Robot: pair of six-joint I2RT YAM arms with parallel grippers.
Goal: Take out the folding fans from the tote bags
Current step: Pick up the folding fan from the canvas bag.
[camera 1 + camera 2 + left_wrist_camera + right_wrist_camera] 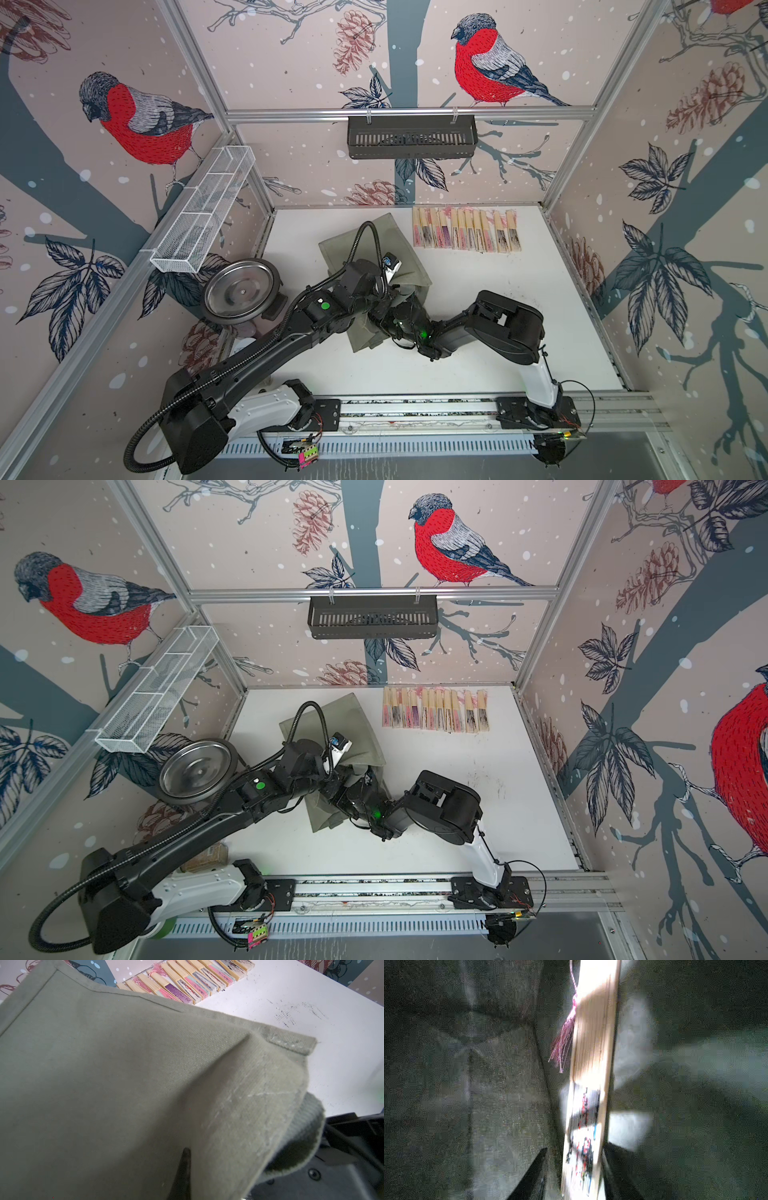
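On the white table (519,316), in both top views, the olive tote bag (370,247) (355,721) lies crumpled left of centre. Both arms meet over its near end: the left arm (257,353) reaches in from the near left and the right arm (503,324) bends in from the near right. Both pincers are hidden there under wrists and cloth. A row of closed folding fans (465,235) (434,715) lies side by side at the table's far edge, to the right of the tote bag and clear of it.

From the left wrist, the tote bag's fabric (124,1084) fills most of the picture, and its hemmed edge crosses in front of the fan row. The left pincer (185,1157) is closed, pinching that fabric. Only one dark finger shows against the cloth.

From the right wrist, dim tote fabric (467,1084) surrounds everything. One folding fan (591,1043) with a pink tassel (564,1043) runs lengthwise between the fingers of the right pincer (575,1147), whose jaws stand partly apart. One finger lies against the fan's edge, while a thin strip of cloth shows beside the other. The picture is blurred, but the fan is not clamped.
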